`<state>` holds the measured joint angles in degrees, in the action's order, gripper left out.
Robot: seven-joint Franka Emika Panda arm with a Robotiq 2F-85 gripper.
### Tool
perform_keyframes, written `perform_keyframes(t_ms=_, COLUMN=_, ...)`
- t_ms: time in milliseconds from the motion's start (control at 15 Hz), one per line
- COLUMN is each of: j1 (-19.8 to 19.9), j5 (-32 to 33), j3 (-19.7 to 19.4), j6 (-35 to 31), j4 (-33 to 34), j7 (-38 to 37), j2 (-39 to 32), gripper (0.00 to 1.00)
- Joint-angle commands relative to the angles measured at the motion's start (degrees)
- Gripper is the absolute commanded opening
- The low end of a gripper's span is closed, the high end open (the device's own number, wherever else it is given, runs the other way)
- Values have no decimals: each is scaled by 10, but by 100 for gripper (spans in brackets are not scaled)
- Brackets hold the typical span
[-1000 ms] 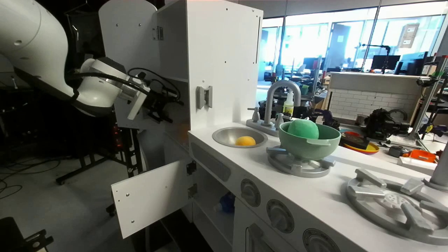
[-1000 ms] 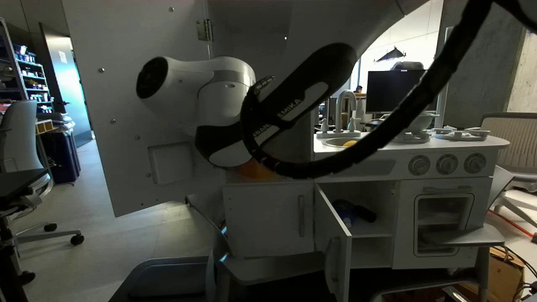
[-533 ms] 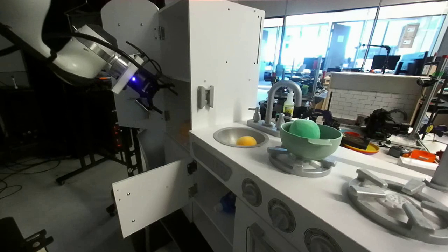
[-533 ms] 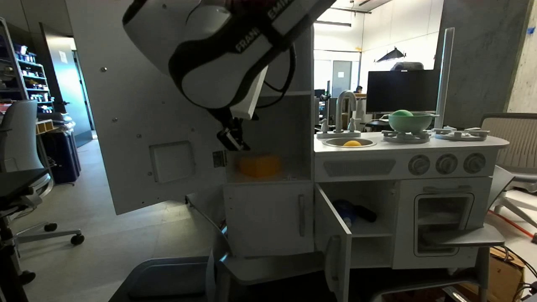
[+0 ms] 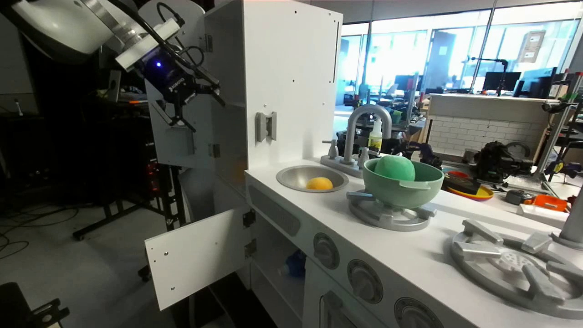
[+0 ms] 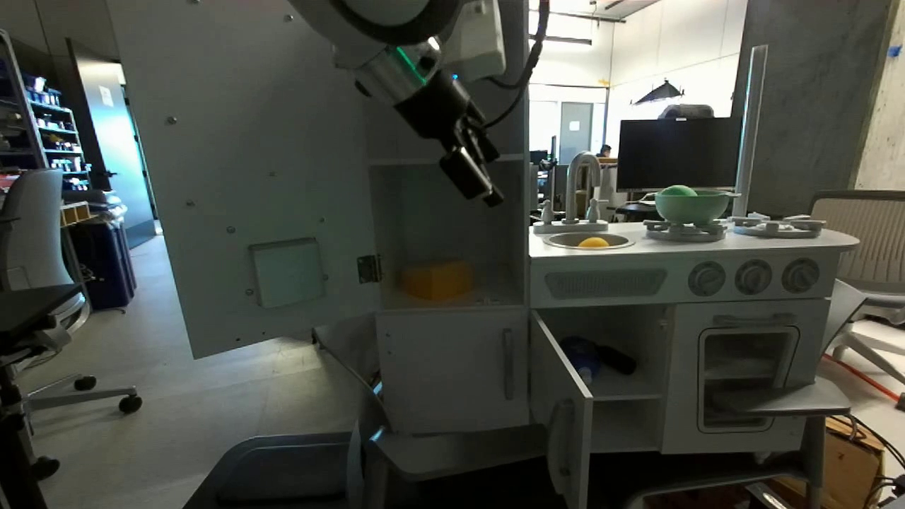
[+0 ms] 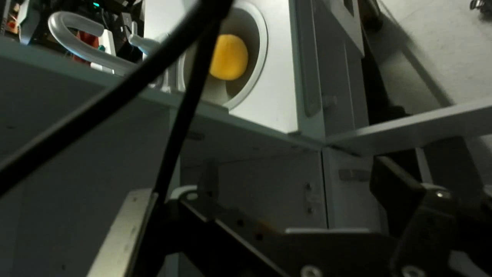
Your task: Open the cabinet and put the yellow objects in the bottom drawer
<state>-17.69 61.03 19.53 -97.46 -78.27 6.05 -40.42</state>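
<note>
There we hung, our arm [image 5: 59, 27] slanted in from the upper left of an exterior view, our wrist [image 5: 129, 35] tipped downward, our gripper [image 5: 209, 118] pointed down, its blue light [image 5: 158, 64] glowed, and our fingers [image 5: 217, 97] stood well apart

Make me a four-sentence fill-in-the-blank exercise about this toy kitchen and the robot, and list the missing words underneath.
1. The round yellow object lies in the ____ beside the faucet.
2. The tall cabinet door stands wide ____.
3. The gripper has its jaws apart and is holding ____.
4. The bowl on the burner contains a rounded toy whose colour is ____.

Missing words: sink; open; nothing; green.
</note>
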Motion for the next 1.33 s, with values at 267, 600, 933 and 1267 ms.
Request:
perform_keyframes(t_ms=267, j1=64, j5=-127, j3=-35, j6=-12, j4=-246, j7=68, j2=240, gripper=100)
perform_keyframes(t_ms=600, j1=117, j5=-220, j3=-90, j6=-53, j4=-308, j7=42, j2=307, gripper=100)
perform_keyframes(t_ms=933, j1=148, j5=-291, j3=-144, j6=-116, j4=-245, j7=0, j2=242, gripper=100)
perform_keyframes(t_ms=1267, j1=146, j5=-364, j3=-168, j6=-185, j4=-127, j7=-51, j2=124, gripper=100)
